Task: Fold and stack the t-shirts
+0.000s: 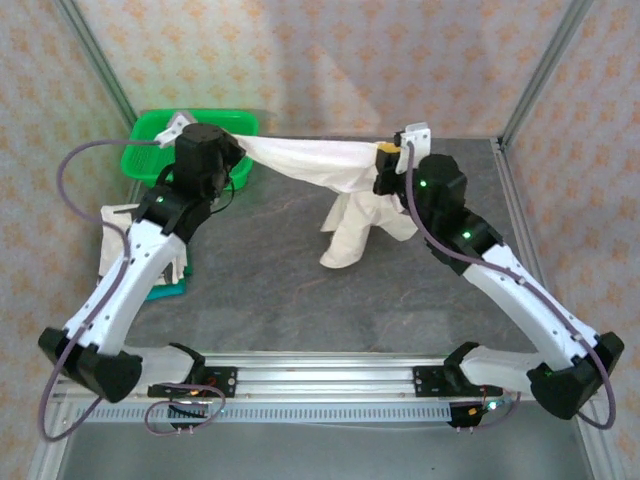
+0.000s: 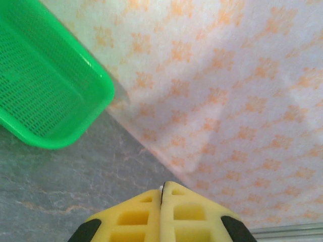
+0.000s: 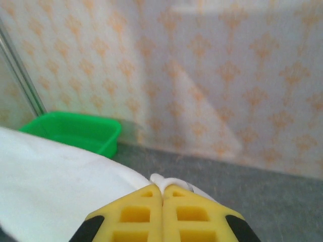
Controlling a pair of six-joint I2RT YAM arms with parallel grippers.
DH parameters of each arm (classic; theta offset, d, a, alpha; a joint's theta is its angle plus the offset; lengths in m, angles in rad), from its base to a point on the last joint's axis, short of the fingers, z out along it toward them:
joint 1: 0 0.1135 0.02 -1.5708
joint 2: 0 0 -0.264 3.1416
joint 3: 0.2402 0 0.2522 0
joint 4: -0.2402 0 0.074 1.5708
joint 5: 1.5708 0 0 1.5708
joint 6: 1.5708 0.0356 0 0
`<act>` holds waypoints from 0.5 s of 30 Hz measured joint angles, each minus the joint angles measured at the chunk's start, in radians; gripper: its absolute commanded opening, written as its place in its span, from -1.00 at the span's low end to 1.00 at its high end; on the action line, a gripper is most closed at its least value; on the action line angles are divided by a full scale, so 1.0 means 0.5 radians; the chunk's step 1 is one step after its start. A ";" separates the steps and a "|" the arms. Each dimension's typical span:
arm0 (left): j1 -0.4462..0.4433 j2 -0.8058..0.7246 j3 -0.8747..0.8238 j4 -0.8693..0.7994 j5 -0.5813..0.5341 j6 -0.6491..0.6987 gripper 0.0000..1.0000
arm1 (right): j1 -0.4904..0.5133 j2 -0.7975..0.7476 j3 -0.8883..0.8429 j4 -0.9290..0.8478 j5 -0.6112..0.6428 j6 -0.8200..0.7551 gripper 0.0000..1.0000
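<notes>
A white t-shirt [image 1: 318, 160] hangs stretched in the air between my two grippers at the back of the table. Its lower part droops in a bunch and touches the grey table [image 1: 300, 300]. My left gripper [image 1: 240, 148] is shut on the shirt's left end, beside the green basket; in the left wrist view only a white sliver shows between the closed yellow fingertips [image 2: 174, 201]. My right gripper [image 1: 384, 160] is shut on the right end, and white cloth [image 3: 50, 176] bulges out at its closed tips [image 3: 162, 194]. Another folded white t-shirt [image 1: 110, 245] lies at the left, partly under my left arm.
A green mesh basket [image 1: 150, 135] stands at the back left corner, also visible from both wrists [image 2: 45, 91] [image 3: 75, 128]. A teal edge [image 1: 172, 291] shows under the folded shirt. Patterned walls and metal frame posts [image 1: 530, 75] close in the back and sides.
</notes>
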 measured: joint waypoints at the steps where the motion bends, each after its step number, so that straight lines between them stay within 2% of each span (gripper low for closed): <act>1: 0.003 -0.041 -0.011 -0.017 -0.009 0.024 -1.00 | 0.000 -0.024 -0.011 0.027 -0.024 -0.010 -0.86; 2: 0.003 -0.066 -0.028 -0.025 -0.015 0.034 -1.00 | 0.000 -0.035 -0.025 0.043 -0.053 -0.006 -0.46; 3: 0.004 -0.081 -0.051 -0.029 -0.022 0.039 -1.00 | 0.000 -0.036 -0.040 0.051 -0.079 -0.002 0.09; 4: 0.004 -0.089 -0.093 -0.032 -0.030 0.040 -1.00 | 0.000 -0.029 -0.069 0.060 -0.117 0.008 0.50; 5: 0.005 -0.088 -0.143 -0.039 -0.030 0.040 -1.00 | 0.000 -0.017 -0.105 0.059 -0.144 0.031 0.69; 7: 0.013 -0.072 -0.262 -0.064 -0.028 0.031 -1.00 | 0.000 0.002 -0.204 0.039 -0.181 0.092 0.80; 15: 0.049 -0.029 -0.705 -0.199 -0.031 -0.051 -1.00 | 0.000 -0.055 -0.558 -0.430 -0.032 0.489 0.80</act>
